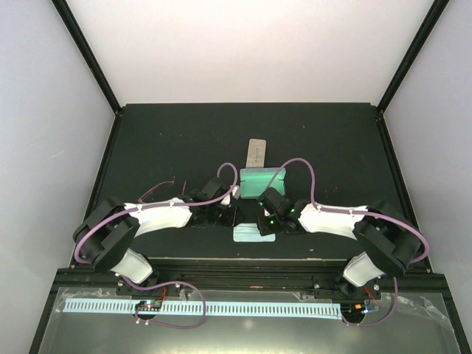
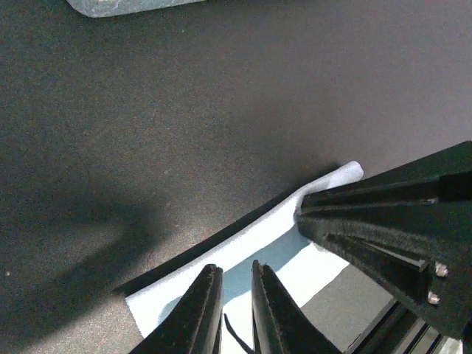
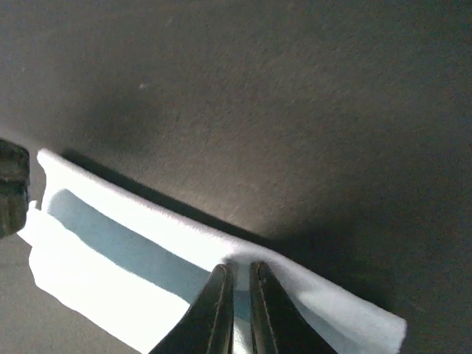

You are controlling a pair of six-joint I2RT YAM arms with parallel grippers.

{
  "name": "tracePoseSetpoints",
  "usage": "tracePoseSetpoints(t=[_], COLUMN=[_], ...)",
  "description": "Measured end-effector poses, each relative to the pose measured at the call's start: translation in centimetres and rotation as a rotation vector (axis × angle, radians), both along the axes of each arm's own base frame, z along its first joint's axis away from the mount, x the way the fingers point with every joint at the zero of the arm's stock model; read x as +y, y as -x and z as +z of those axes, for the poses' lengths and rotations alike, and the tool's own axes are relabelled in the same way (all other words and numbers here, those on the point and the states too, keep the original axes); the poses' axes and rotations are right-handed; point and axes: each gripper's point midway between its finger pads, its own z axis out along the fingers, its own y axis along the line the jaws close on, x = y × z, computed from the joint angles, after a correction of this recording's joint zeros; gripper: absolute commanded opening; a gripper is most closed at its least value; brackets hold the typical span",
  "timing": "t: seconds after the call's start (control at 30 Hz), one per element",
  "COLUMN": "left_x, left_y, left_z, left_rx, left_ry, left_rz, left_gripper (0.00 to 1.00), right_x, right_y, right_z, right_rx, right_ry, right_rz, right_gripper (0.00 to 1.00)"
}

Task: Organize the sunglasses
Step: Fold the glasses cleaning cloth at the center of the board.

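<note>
The reddish-pink wire sunglasses (image 1: 158, 188) lie on the dark table left of centre, beside my left arm. The black sunglasses do not show in any view. Both grippers meet over a folded light blue cloth (image 1: 251, 234) near the table's front edge. My right gripper (image 3: 240, 271) is shut on the cloth's (image 3: 133, 251) raised fold. My left gripper (image 2: 236, 269) hovers over the cloth's (image 2: 295, 258) other end with its jaws a narrow gap apart, and the flat cloth shows between them. The right gripper's body (image 2: 398, 228) is close on its right.
A beige-grey oblong case (image 1: 256, 153) lies at mid-table. A teal-green item (image 1: 262, 181) sits just behind the grippers. A pale object (image 2: 125, 6) shows at the top edge of the left wrist view. The table's front rail (image 1: 243, 262) runs just in front of the cloth.
</note>
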Motion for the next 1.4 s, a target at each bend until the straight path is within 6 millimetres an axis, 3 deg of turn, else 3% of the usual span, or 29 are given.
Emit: tracePoseSetpoints(t=[0.4,0.6,0.8,0.97,1.27,1.4], left_x=[0.0,-0.7,-1.3,-0.4,0.6,0.7], left_y=[0.0,0.3,1.5,3.5,4.1,4.1], left_z=[0.0,0.5,-0.6,-3.2,-3.1,-2.4], left_rx=[0.002,0.006,0.041,0.105,0.070,0.056], left_ry=[0.002,0.041,0.064,0.028,0.013,0.022], left_rz=[-0.002,-0.025,-0.054,-0.060,-0.031,-0.029], left_gripper=[0.14,0.11,0.08,0.07,0.06,0.06], right_x=[1.1,1.1,1.0,-0.2,-4.0,-3.9], right_y=[3.5,2.8,2.4,2.8,3.4,2.9], right_z=[1.0,3.0,1.3,-0.1,-0.2,0.5], right_rx=[0.070,0.010,0.041,0.060,0.021,0.002], right_ry=[-0.088,-0.121,-0.083,-0.050,-0.001,-0.004], right_rz=[0.115,0.089,0.043,-0.001,-0.125,-0.141], right_gripper=[0.11,0.11,0.11,0.11,0.14,0.14])
